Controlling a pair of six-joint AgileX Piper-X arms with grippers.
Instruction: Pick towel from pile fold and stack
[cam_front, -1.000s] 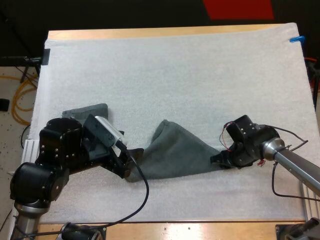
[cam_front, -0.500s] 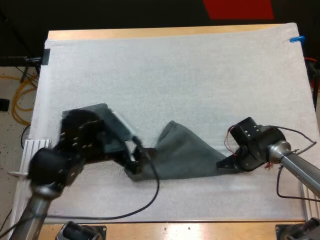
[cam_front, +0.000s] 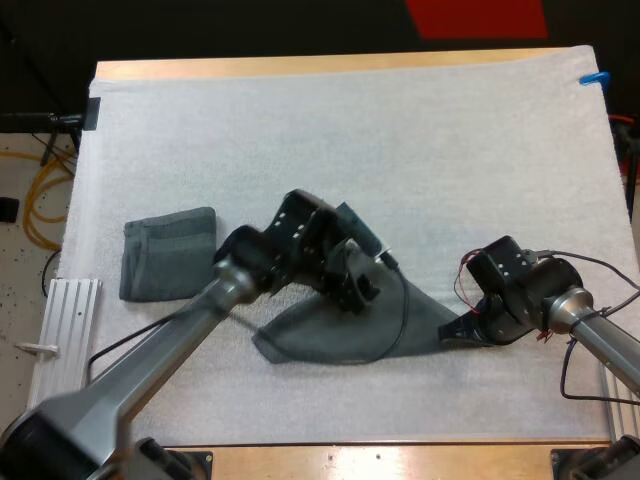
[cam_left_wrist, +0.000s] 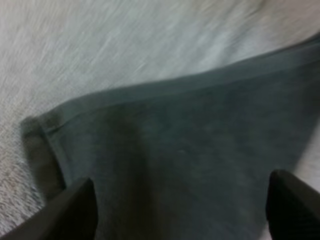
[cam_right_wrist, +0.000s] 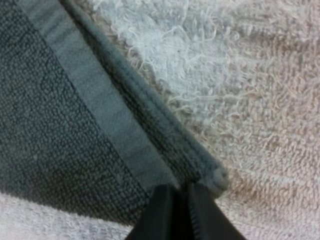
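A dark grey-green towel (cam_front: 325, 338) lies spread flat on the white mat (cam_front: 350, 140), a little right of the middle. My left gripper (cam_front: 358, 288) hovers over the towel's far edge. In the left wrist view its fingers (cam_left_wrist: 75, 205) stand wide apart above the towel (cam_left_wrist: 185, 150), holding nothing. My right gripper (cam_front: 462, 328) is at the towel's right corner. In the right wrist view its fingertips (cam_right_wrist: 172, 212) pinch the hemmed corner of the towel (cam_right_wrist: 60, 130). A folded towel (cam_front: 170, 252) rests at the mat's left side.
A white metal rail (cam_front: 65, 310) lies beside the mat's near left edge. The far half of the mat is bare. My left arm stretches from the near left corner across the mat towards the middle.
My left arm swung from the towel's left end down and right, over its middle. The towel's left end now lies flatter. My right gripper drifted slightly right with the corner.
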